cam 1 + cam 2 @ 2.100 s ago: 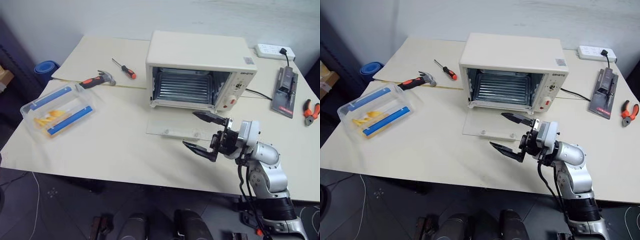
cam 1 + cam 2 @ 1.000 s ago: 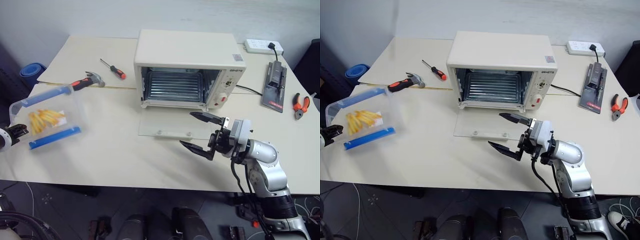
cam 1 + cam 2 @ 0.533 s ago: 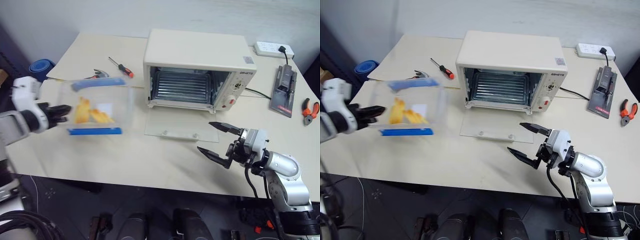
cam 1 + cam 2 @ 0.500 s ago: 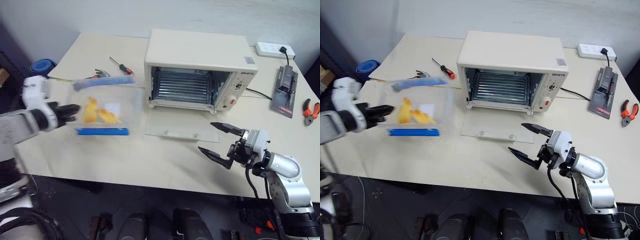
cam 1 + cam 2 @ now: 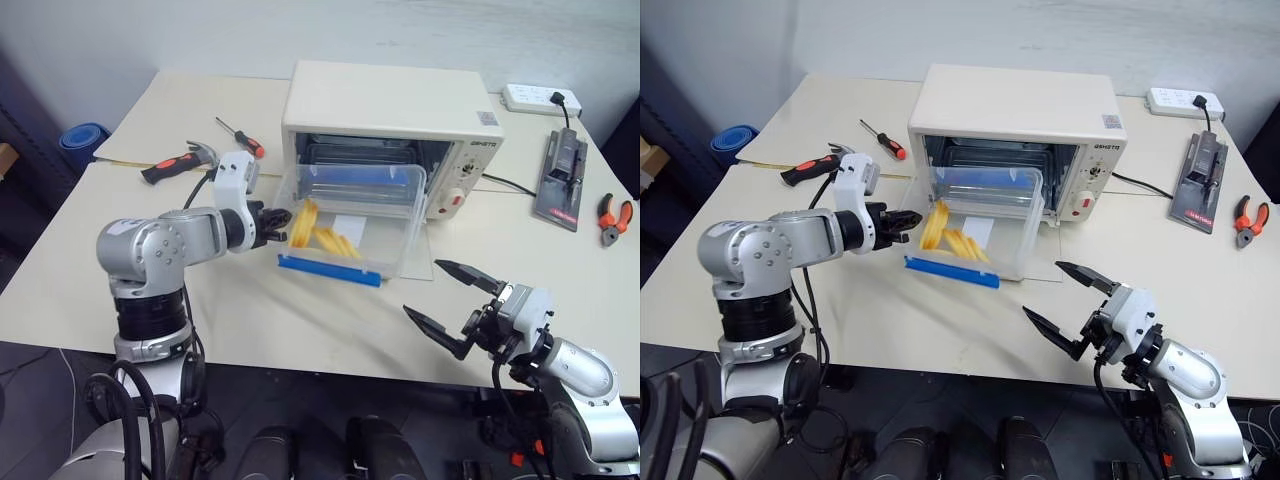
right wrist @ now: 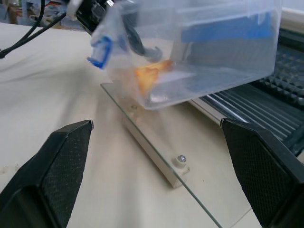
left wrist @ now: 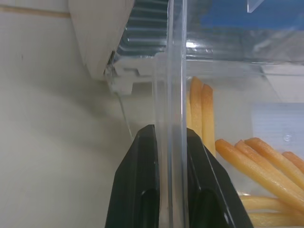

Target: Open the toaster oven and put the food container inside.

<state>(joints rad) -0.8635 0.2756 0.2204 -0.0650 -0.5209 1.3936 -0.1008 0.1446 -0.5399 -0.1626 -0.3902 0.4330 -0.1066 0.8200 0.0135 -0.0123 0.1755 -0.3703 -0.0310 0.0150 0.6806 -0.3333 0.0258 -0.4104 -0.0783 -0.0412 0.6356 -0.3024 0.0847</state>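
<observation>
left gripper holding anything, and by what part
The container, pinched by its clear end wall between the left gripper's shut jaws. The right gripper holds nothing.

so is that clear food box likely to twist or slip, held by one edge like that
Probably a bit. The left tool pinches only the thin wall of the food container, so the box hangs tilted and may sag or swing. The clear plastic looks smooth, so it could slip. The yellow food pieces look few and loose: likely light, though they may slide.
</observation>
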